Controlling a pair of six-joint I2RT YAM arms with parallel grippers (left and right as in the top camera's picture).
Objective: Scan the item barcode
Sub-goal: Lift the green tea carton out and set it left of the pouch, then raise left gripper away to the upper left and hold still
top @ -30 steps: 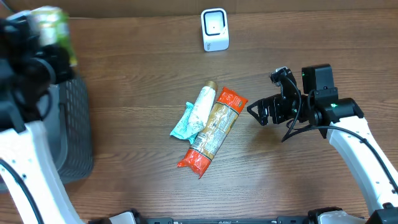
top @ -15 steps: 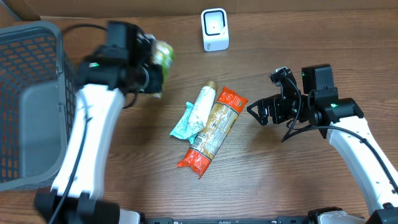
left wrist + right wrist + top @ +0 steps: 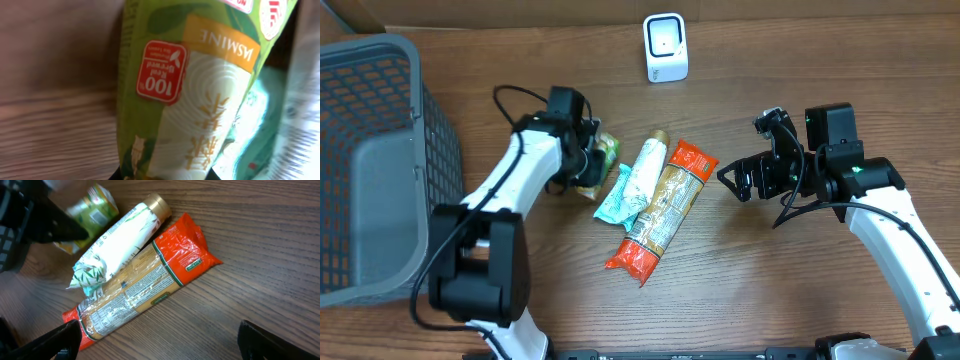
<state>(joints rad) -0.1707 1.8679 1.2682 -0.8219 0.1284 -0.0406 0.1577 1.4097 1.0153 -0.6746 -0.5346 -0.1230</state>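
My left gripper [image 3: 582,160] is shut on a green jasmine tea carton [image 3: 603,155], just left of the items in the middle of the table. In the left wrist view the carton [image 3: 190,90] fills the middle of the frame, label upside down, no barcode showing. Only the dark tips of the left gripper [image 3: 165,176] show at the bottom edge. A white scanner [image 3: 666,47] stands at the back centre. My right gripper [image 3: 735,180] hangs open to the right of the items. In its own view the right gripper [image 3: 160,345] has only bare table between its fingers.
A white and teal tube [image 3: 635,180] lies against an orange pasta packet [image 3: 665,210], both diagonal at the centre. The right wrist view shows the tube [image 3: 115,240], the packet [image 3: 145,285] and the carton [image 3: 92,210]. A grey mesh basket [image 3: 430,110] stands at the left.
My left arm has swung from over the basket at the far left to the centre, bringing the green carton down beside the tube. The right arm has not moved.
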